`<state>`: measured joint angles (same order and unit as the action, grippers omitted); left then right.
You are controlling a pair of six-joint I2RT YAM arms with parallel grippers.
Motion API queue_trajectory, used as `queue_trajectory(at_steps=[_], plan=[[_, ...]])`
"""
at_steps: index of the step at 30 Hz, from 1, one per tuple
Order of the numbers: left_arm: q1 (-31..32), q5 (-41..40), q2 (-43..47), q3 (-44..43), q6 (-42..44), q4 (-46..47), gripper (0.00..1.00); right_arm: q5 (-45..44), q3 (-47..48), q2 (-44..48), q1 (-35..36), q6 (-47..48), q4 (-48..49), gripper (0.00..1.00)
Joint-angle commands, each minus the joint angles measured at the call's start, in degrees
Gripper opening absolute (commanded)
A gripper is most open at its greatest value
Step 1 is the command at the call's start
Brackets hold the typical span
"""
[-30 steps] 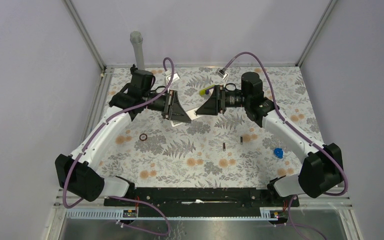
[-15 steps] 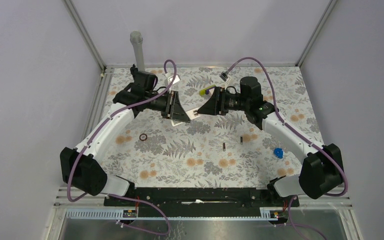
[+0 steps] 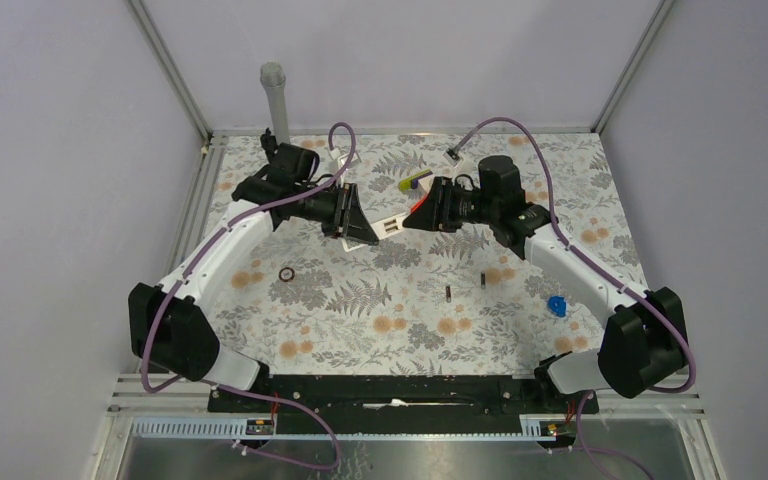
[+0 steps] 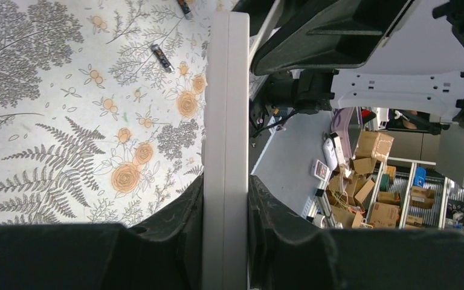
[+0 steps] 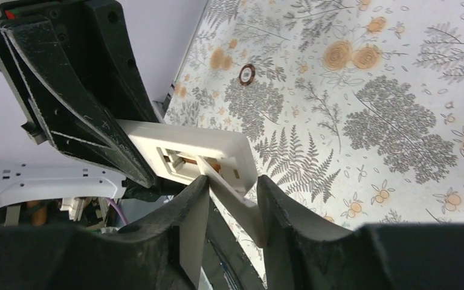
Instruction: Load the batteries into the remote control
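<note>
Nearest, low in the top view on the flowered table (image 3: 360, 330): batteries (image 3: 447, 293) lying flat, a little apart from each other, right of centre. Not in the remote. Blue piece (image 3: 557, 305) further right, near the right arm. Small dark ring (image 3: 286, 274) left of centre, well apart from the batteries.

Further back, mid-frame: left gripper (image 3: 368, 224) and right gripper (image 3: 415, 214) tip to tip, with the remote (image 3: 390, 225) lifted between them, off the table.

Left wrist view: black fingers (image 4: 178, 226) clamped on both long sides of the remote, white bar running straight up the middle of the frame. Batteries seen again at upper left on the table.

Right wrist view: remote end-on at centre left, back compartment open, metal contacts showing inside. Thin white cover flap (image 5: 232, 196) slanting out of the compartment down into the narrow gap between the right fingers (image 5: 287, 220); leaning against one finger, firm pinch or not cannot tell. Ring at upper centre.

Farthest, upper part of the top view: small yellow and purple object (image 3: 415, 181) just behind the grippers, grey post (image 3: 276, 100) at the back left corner.
</note>
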<state>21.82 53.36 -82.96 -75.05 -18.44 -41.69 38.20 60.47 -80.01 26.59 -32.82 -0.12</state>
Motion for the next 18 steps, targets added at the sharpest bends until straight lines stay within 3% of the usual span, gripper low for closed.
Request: queue_trajectory(at_steps=[1, 11, 16, 18], plan=[[-0.6, -0.4, -0.8, -2.9, 0.4, 0.6, 0.00, -3.4, 0.7, 1.0, -0.4, 1.8, -2.5, 0.38], [-0.8, -8.6, -2.0, -1.9, 0.2, 0.6, 0.00, -4.7, 0.2, 0.7, -0.3, 1.0, -2.3, 0.25], [-0.7, -12.0, -3.0, -0.5, 1.0, 0.6, 0.00, -2.3, -2.1, 1.4, -0.3, -2.2, 3.8, 0.00], [-0.8, -14.2, -3.0, 0.8, 1.9, 0.6, 0.00, -1.6, -3.5, 1.6, -0.3, -4.4, 6.2, 0.00]])
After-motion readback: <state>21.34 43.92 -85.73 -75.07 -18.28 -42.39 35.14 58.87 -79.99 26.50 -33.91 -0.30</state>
